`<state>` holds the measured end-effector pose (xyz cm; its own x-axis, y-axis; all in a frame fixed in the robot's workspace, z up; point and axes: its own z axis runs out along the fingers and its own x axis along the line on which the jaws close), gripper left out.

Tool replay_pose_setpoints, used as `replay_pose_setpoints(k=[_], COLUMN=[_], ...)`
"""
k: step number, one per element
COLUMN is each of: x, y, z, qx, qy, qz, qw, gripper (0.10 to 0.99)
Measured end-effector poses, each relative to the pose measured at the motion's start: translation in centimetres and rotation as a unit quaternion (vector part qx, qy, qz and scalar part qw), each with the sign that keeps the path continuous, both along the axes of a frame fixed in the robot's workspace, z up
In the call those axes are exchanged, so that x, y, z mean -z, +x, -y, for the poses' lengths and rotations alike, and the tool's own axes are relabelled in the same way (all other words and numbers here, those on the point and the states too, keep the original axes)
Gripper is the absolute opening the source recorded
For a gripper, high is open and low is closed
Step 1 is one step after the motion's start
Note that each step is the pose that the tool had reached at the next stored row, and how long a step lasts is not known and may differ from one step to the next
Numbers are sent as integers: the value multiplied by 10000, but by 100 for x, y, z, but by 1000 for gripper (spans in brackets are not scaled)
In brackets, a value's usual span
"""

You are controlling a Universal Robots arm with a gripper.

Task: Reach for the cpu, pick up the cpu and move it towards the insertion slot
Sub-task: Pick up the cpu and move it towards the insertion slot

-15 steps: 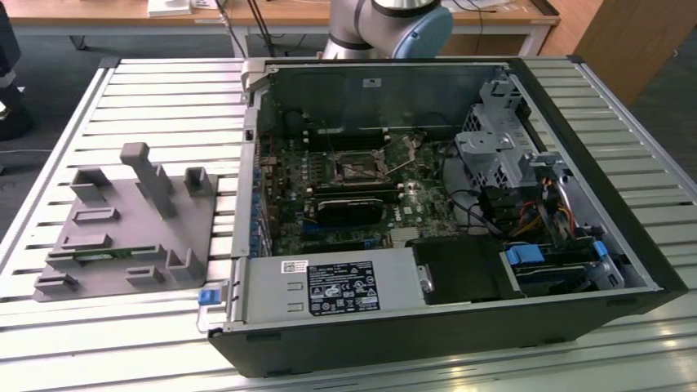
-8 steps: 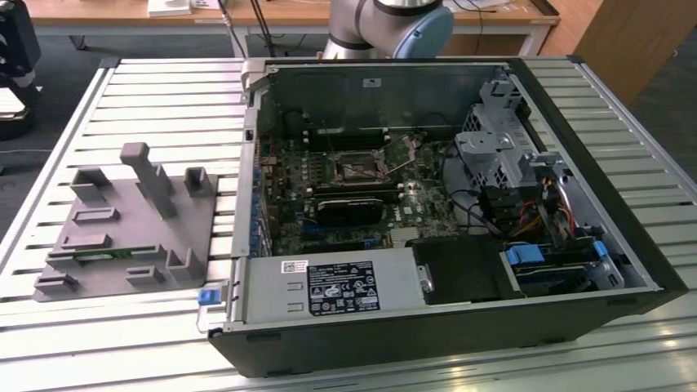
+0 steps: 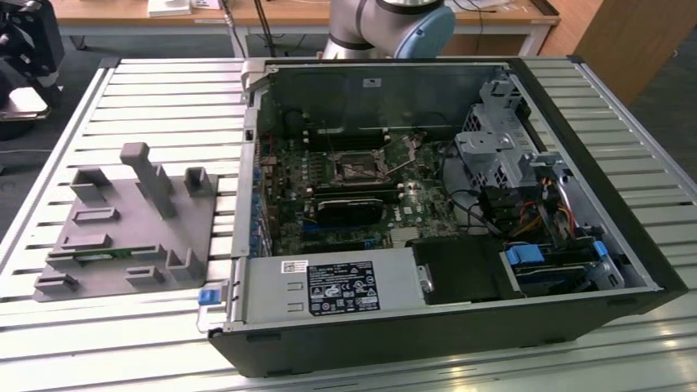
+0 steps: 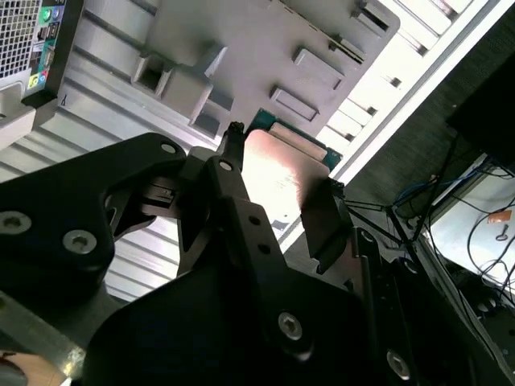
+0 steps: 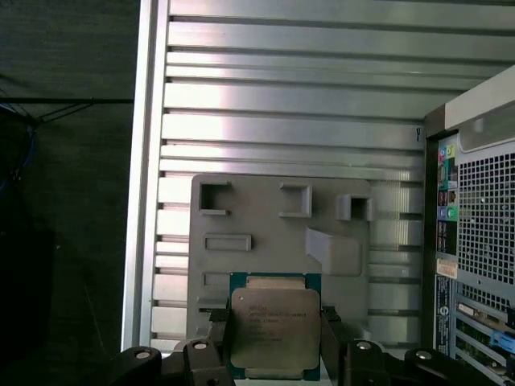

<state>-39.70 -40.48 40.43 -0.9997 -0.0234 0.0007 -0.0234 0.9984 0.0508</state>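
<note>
Gripper [image 5: 274, 318] clamped on the cpu [image 5: 275, 342], fingers [image 5: 219, 342] on two opposite edges, silvery top facing the first wrist view. Cpu held over the near edge of the grey holder tray [image 5: 265, 233] on the slatted table [image 5: 282, 96], well apart from the open computer case [image 3: 436, 204].

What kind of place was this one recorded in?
Probably a robotics lab or workshop bench set up for computer assembly: an open desktop computer case lies on a slatted aluminium table, beside a grey parts fixture, with the end effector holding a cpu.
</note>
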Motion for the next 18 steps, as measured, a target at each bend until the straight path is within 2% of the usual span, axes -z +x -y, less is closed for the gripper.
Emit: replay_pose_setpoints(k=[12,18], x=[0,0], y=[291,465], z=[0,0], qx=[0,0], qy=[0,1], qz=[0,0], qw=[10000,10000], gripper=[533,533])
